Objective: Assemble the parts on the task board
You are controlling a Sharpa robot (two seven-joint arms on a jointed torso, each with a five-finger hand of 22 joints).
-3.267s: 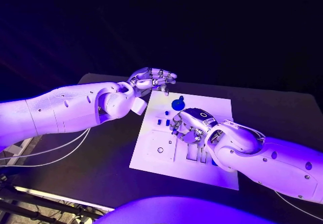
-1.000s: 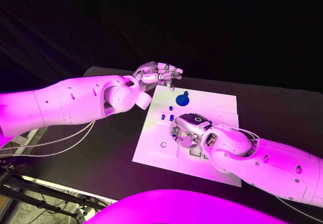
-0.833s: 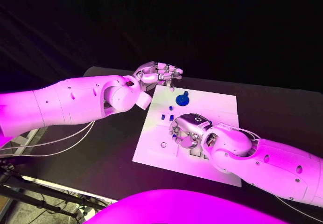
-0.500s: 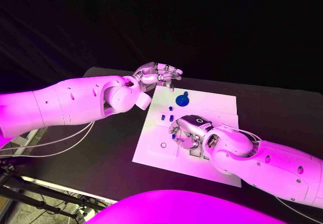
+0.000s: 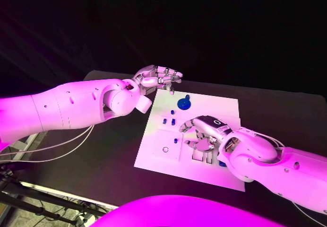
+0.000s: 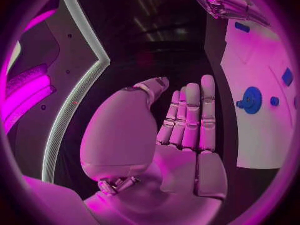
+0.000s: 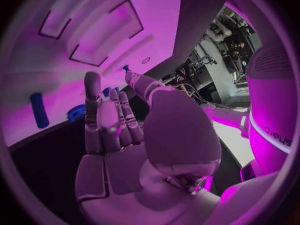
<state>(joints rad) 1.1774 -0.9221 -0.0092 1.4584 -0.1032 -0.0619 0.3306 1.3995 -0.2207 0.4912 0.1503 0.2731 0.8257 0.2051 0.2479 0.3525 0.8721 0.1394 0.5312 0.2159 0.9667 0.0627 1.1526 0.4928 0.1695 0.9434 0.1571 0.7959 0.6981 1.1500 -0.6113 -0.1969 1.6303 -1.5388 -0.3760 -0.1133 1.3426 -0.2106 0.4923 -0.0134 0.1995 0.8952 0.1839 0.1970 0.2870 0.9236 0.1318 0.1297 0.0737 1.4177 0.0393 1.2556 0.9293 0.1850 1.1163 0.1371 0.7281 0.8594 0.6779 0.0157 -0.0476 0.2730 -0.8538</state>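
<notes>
The white task board (image 5: 159, 158) lies mid-table. A round blue part (image 5: 184, 102) stands near its far edge, with small blue parts (image 5: 166, 120) below it and another (image 5: 176, 140) by the recesses. My right hand (image 5: 204, 135) hovers over the board's middle, fingers spread downward, holding nothing; the right wrist view shows its fingers (image 7: 106, 120) straight above the board (image 7: 94, 15) and a blue bar (image 7: 40, 110). My left hand (image 5: 158, 75) hangs past the board's far left corner, empty. In the left wrist view its palm (image 6: 181, 150) is flat, the round blue part (image 6: 252, 100) to one side.
The black table (image 5: 102, 170) surrounds the board, with bare surface on the left and front. A blue part (image 5: 221, 164) lies by my right forearm near the board's right side. Cables (image 5: 47, 149) hang below my left arm at the table's left edge.
My right hand has slid to the right across the board, uncovering a small blue part beside the recesses. My left hand has stayed at the far corner.
</notes>
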